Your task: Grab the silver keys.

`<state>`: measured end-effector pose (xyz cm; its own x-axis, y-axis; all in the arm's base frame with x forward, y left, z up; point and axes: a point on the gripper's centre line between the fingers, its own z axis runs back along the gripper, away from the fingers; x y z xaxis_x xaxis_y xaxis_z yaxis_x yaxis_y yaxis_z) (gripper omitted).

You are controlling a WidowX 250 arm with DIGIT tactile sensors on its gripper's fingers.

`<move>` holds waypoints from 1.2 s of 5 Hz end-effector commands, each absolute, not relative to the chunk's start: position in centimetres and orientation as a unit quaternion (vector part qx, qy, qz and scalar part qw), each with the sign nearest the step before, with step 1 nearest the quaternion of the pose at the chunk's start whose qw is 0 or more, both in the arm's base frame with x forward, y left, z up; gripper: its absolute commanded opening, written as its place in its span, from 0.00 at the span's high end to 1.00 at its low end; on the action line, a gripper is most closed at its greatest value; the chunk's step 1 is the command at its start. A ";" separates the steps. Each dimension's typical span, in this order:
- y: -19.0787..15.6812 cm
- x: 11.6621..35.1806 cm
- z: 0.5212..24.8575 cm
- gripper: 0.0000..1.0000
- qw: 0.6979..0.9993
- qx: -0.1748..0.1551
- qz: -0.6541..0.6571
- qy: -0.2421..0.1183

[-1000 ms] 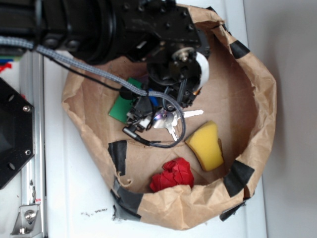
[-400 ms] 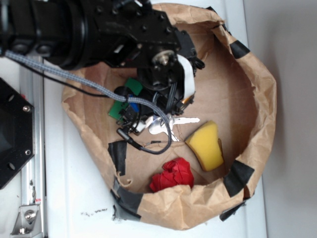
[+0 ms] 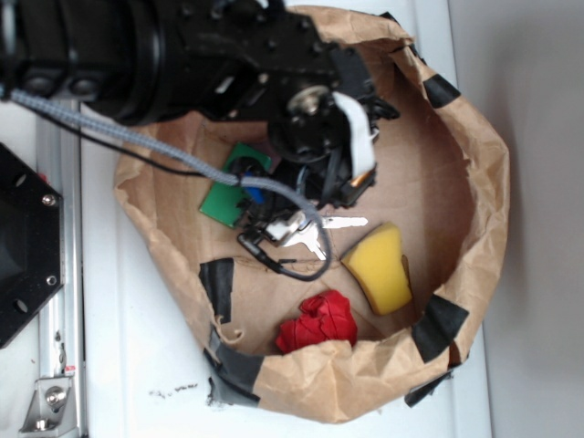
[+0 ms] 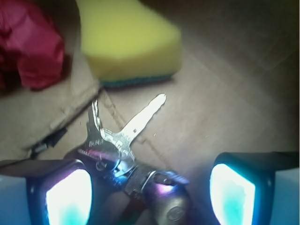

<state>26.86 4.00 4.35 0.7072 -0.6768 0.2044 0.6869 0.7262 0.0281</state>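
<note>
Shifting slightly toward 3 o'clock since a second ago, the gripper (image 4: 150,185) hung spread wide over the keys (image 4: 119,140), which lay on the bag (image 3: 429,182) floor at 9 o'clock of the sponge (image 3: 381,266), not yet grasped.

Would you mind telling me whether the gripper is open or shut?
Open: in the wrist view the gripper has its fingers apart, with the shiny silver keys lying between them.

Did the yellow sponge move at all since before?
No. The yellow sponge sits in the same spot in the exterior view, just as near the black tape on the paper bag's rim. Only the robot arm above shifted.
</note>
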 end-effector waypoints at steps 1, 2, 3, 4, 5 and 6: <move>3.9 27.8 6.2 0.00 0.920 0.000 -0.368 -0.132; 4.0 27.6 6.0 0.00 0.911 0.003 -0.388 -0.138; 3.8 26.5 5.6 0.00 0.873 0.023 -0.459 -0.165; 3.7 26.5 5.9 0.00 0.863 0.022 -0.476 -0.169; 3.5 26.4 6.1 0.00 0.870 0.009 -0.471 -0.143; 3.5 26.4 6.4 1.00 0.875 -0.002 -0.461 -0.144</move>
